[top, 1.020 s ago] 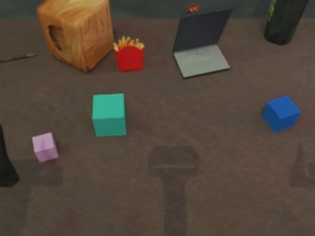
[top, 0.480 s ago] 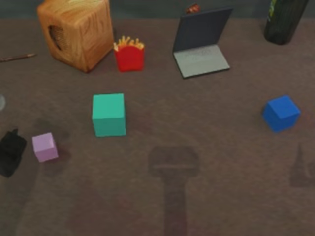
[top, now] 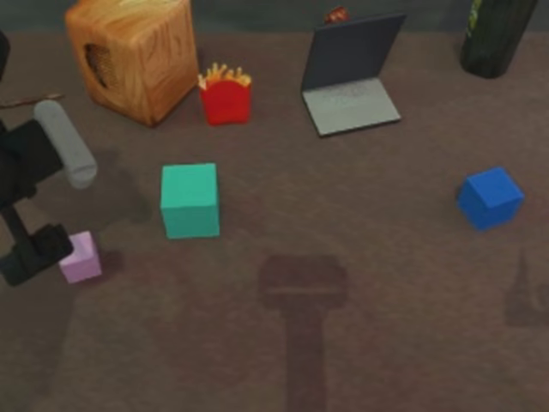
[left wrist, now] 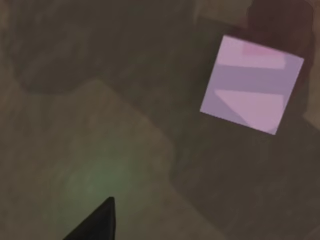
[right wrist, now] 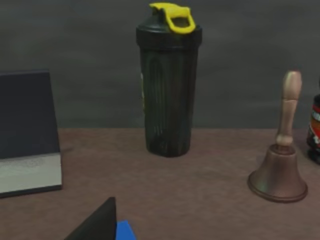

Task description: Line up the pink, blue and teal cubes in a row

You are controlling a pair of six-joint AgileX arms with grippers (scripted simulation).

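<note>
The pale pink cube (top: pixel 83 257) lies near the table's left edge and shows at an angle in the left wrist view (left wrist: pixel 252 86). My left gripper (top: pixel 34 253) hovers just left of it, open, with one dark fingertip (left wrist: pixel 97 225) in sight and nothing held. To the pink cube's right and a little farther back sits the teal cube (top: pixel 190 199). The blue cube (top: pixel 490 197) rests far off at the right. My right gripper (right wrist: pixel 165 235) is out of the top view, parked and open, one fingertip (right wrist: pixel 102 220) beside a corner of the blue cube (right wrist: pixel 125 231).
Along the back stand a wood-grain block (top: pixel 133 56), a red fries carton (top: pixel 226 94), an open laptop (top: pixel 352 81) and a dark shaker bottle (top: pixel 496 34). A brass bell (right wrist: pixel 279 170) stands to the right. A thin stick (top: pixel 30 100) lies at the back left.
My left arm has swung in from the left edge, bringing its gripper close beside the pink cube. None of the cubes has moved.
</note>
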